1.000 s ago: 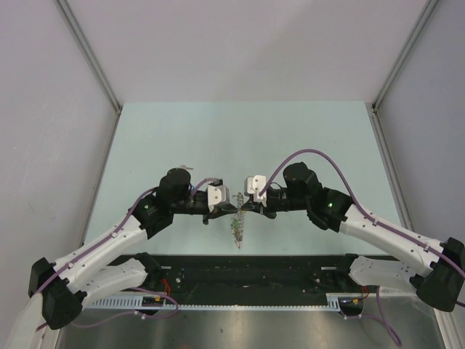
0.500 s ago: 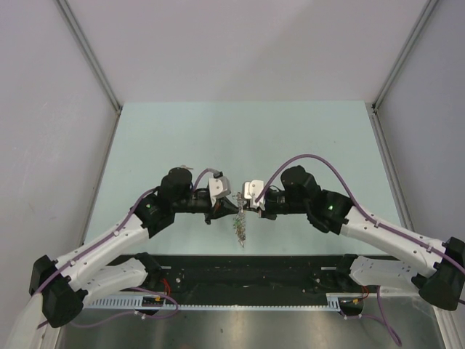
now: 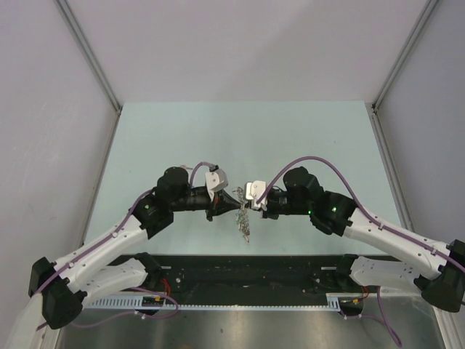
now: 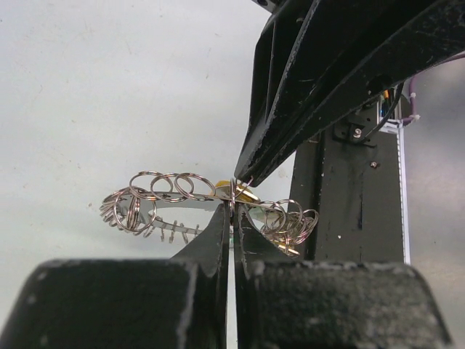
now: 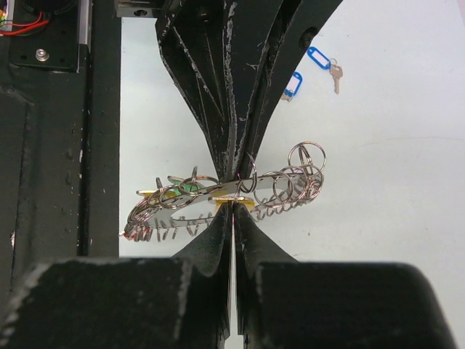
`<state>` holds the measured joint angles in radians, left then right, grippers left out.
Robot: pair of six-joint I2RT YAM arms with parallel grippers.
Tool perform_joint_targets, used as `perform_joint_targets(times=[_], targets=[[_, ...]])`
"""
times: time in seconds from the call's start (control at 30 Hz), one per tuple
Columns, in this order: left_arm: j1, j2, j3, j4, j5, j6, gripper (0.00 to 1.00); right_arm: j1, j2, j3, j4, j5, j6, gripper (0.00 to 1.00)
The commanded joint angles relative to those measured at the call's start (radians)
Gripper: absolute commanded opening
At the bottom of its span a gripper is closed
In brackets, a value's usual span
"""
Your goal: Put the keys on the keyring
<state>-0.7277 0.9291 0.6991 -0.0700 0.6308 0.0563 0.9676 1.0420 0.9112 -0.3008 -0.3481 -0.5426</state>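
Above the middle of the desk's [image 3: 290, 131] near edge, the keyring [image 3: 242, 222] hangs clear of the pale green surface, carried between the two arms, which reach in from either side and meet tip to tip.

The left hand [image 4: 232, 217] is pressed together, its two black fingers pinching the upper edge of the keyring at one spot. The right hand [image 5: 232, 215] is likewise pressed together and grips the same stretch of the keyring from the opposite side, so the fingertips of both hands nearly touch each other. Whether either hand pinches the main band itself or one of the small split rings hung on it is too fine to tell.

In both wrist views the keyring lies roughly level, a flat metal band crowded with silver split rings and keys, with a yellow tag and a green tag showing among them. Its load spreads out to both sides of the gripped point.

Beyond the left hand, in the right wrist view, two blue-tagged keys [image 5: 320, 59] lie flat on the desk close to each other, well apart from the keyring and touched by neither hand.
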Motion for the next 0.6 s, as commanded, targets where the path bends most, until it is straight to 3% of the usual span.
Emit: perform_joint_targets(times=[0.0, 0.23, 0.57], targets=[[0.005, -0.053, 0.005, 0.15, 0.006, -0.003, 0.0, 0.011, -0.036, -0.001, 0.018, -0.009, 0.024, 0.0], [0.005, -0.07, 0.0, 0.142, 0.009, 0.019, 0.0, 0.01, -0.079, -0.037, 0.08, 0.011, 0.052, 0.18], [0.005, -0.067, 0.005, 0.124, 0.012, 0.036, 0.0, 0.011, -0.105, -0.052, 0.155, 0.032, 0.09, 0.27]])
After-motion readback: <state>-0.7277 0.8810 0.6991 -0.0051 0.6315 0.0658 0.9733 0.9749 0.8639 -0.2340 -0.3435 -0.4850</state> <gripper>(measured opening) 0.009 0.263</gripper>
